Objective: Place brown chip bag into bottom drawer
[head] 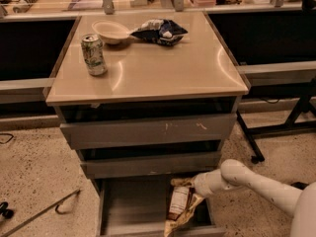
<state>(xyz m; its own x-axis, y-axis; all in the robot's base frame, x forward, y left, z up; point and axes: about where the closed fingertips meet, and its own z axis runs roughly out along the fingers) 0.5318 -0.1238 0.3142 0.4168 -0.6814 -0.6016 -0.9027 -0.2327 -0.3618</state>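
Note:
The brown chip bag [179, 205], glossy dark brown with cream edges and a white label, hangs upright over the right side of the open bottom drawer [128, 206], its lower end near the drawer's front wall. My gripper [193, 185] is at the bag's top right, at the end of the white arm that reaches in from the lower right. It holds the bag by its upper edge. The fingers themselves are hidden behind the bag and the wrist.
On the cabinet's tan top [163, 68] stand a green soda can [94, 55], a white bowl [111, 31] and a dark blue-and-silver snack bag [160, 31]. Two grey drawers [148, 130] above are slightly ajar. A black table leg [249, 142] stands to the right.

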